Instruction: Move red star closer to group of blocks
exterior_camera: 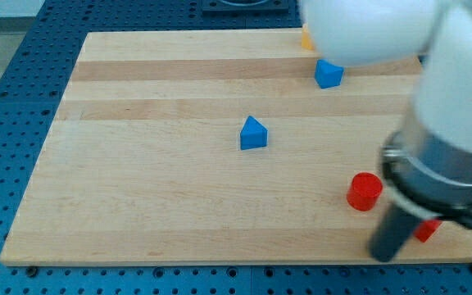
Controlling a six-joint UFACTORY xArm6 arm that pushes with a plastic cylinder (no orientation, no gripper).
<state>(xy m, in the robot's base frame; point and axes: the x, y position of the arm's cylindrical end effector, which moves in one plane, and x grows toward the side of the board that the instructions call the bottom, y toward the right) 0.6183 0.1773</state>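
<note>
Locate the red star (427, 230) at the view's bottom right: only a small red part shows beside the dark rod, so its shape cannot be confirmed. The tip (383, 254) rests just left of it. No gripper is fitted, so its state cannot be told. The red cylinder (365, 191) stands near. The blue blocks (253, 133) (329, 74) and an orange block (306, 38) lie well apart. Judge the task barely started on the worktop (138, 180).

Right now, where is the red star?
The red star peeks out at the view's bottom right, mostly hidden behind the dark rod, just right of the red round block. My tip sits just left of it.
</note>
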